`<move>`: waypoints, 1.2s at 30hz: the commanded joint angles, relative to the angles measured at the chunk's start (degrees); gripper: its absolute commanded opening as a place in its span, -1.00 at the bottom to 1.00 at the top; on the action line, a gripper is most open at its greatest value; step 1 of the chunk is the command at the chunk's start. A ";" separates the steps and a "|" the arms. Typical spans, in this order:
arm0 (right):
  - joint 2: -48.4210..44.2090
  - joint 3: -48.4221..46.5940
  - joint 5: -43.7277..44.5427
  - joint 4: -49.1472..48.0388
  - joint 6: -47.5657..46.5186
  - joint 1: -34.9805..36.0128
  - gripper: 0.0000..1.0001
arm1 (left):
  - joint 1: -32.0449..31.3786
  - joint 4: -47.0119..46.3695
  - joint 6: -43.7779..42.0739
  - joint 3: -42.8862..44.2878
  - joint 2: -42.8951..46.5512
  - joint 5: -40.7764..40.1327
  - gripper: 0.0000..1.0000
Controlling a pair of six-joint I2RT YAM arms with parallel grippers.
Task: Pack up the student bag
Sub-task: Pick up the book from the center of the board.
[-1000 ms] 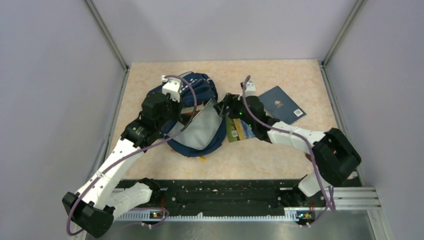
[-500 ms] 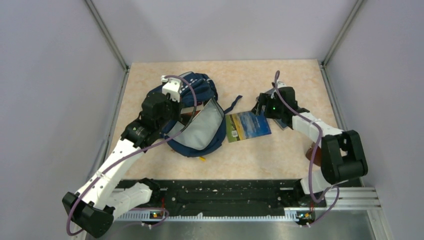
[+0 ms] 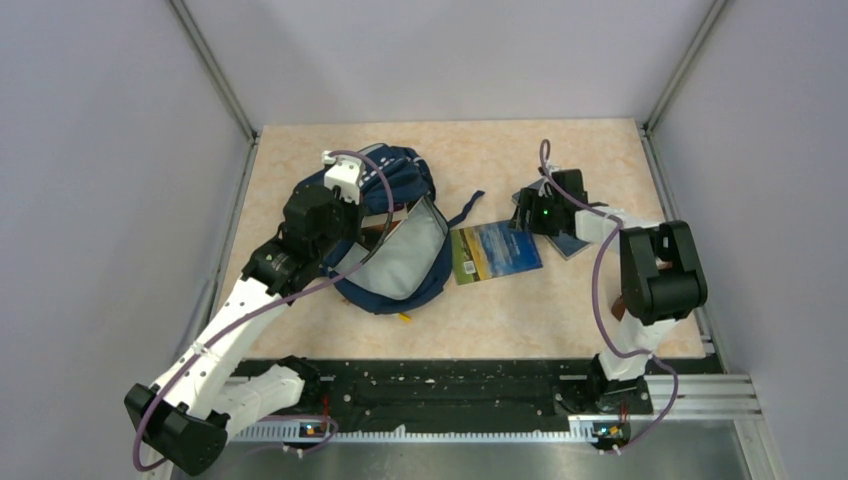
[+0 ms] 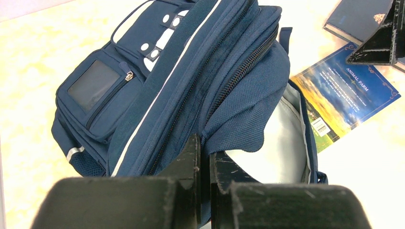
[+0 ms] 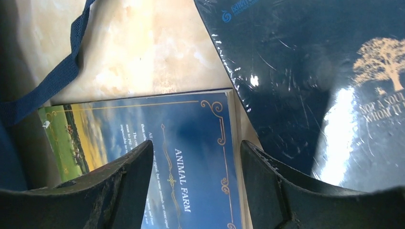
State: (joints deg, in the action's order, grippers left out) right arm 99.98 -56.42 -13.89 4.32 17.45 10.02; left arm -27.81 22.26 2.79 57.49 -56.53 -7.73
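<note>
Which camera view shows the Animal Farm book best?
The left wrist view: nearly the whole cover of the Animal Farm book shows large, with a readable title. The top external view shows it whole but small. The right wrist view shows only part, close up.

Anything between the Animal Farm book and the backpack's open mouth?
Nothing solid visible. The Animal Farm book lies right beside the student bag, with the bag's grey-lined opening on that side. Only a loose strap trails by the book's corner. The left gripper pinches the flap open.
</note>
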 commanded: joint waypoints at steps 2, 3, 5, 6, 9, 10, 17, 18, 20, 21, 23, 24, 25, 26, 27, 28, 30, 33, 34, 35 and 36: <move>1.48 -2.01 -4.51 -0.96 -3.53 -0.35 0.30 | -0.09 -8.55 -0.33 0.95 1.07 -1.34 -1.00; 1.06 -1.50 -5.50 -1.73 -3.78 -0.32 0.30 | -0.10 -8.55 -0.34 0.95 1.10 -1.33 -1.00; 0.31 -0.72 -7.54 -2.66 -4.25 -0.35 0.26 | -0.11 -8.55 -0.26 0.95 1.05 -1.18 -1.00; -0.22 -0.53 -8.28 -2.93 -4.29 -0.32 0.22 | -0.12 -8.55 -0.31 0.95 0.98 -1.03 -1.00; -1.08 -0.40 -10.94 -3.08 -3.98 -0.37 0.16 | -0.05 -8.62 -0.24 0.95 0.73 -0.89 -1.00; -1.25 -0.36 -11.93 -3.22 -3.82 -0.36 0.14 | -0.05 -8.63 -0.24 0.94 0.67 -0.89 -1.00; -2.12 0.54 -19.42 -3.88 -2.42 -0.32 0.03 | -0.08 -8.56 -0.24 0.95 0.64 -1.02 -1.00; -2.04 0.57 -20.52 -3.89 -2.50 -0.33 0.02 | -0.07 -8.55 -0.24 0.95 0.61 -1.06 -1.00; -1.77 0.63 -22.28 -3.90 -2.70 -0.35 -0.01 | -0.08 -8.63 -0.24 0.91 0.63 -0.99 -1.00; -1.73 0.68 -22.90 -3.90 -2.81 -0.34 -0.04 | -0.12 -8.62 -0.28 0.95 0.63 -0.92 -1.00; -1.59 0.97 -24.14 -3.95 -2.92 -0.28 -0.09 | -0.05 -8.57 -0.24 0.95 0.63 -0.91 -1.00; -1.59 1.04 -25.01 -3.89 -3.15 -0.28 -0.10 | -0.09 -8.55 -0.24 0.96 0.63 -0.91 -1.00; -1.43 1.11 -25.77 -3.91 -3.49 -0.34 -0.10 | -0.06 -8.61 -0.24 0.95 0.59 -0.96 -1.00; -1.02 0.99 -26.38 -3.94 -4.11 -0.35 -0.11 | -0.06 -8.60 -0.28 0.95 0.63 -0.97 -1.00; -0.49 0.83 -27.64 -3.96 -4.77 -0.28 -0.11 | -0.13 -8.57 -0.24 0.95 0.66 -0.93 -1.00; 0.08 0.61 -29.08 -3.67 -5.21 -0.33 -0.12 | -0.10 -8.57 -0.19 0.95 0.64 -0.89 -1.00; 1.09 0.39 -31.07 -3.85 -5.81 -0.35 -0.14 | -0.13 -8.53 -0.24 0.95 0.63 -0.86 -1.00; 2.54 0.07 -32.19 -3.96 -6.95 -0.18 -0.16 | -0.06 -8.55 -0.24 0.95 0.55 -0.97 -1.00; 2.99 -0.06 -32.60 -3.94 -7.29 0.01 -0.17 | -0.09 -8.56 -0.27 0.95 0.50 -0.97 -1.00; 3.39 -0.21 -32.87 -3.93 -7.52 0.14 -0.18 | -0.11 -8.55 -0.24 0.95 0.49 -0.97 -1.00; 3.86 -0.37 -33.18 -3.93 -7.86 0.31 -0.19 | -0.06 -8.56 -0.23 0.95 0.46 -0.93 -1.00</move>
State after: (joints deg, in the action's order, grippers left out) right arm 101.78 -55.86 -42.61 2.04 12.40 9.96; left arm -27.86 22.13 2.61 57.49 -56.80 -7.81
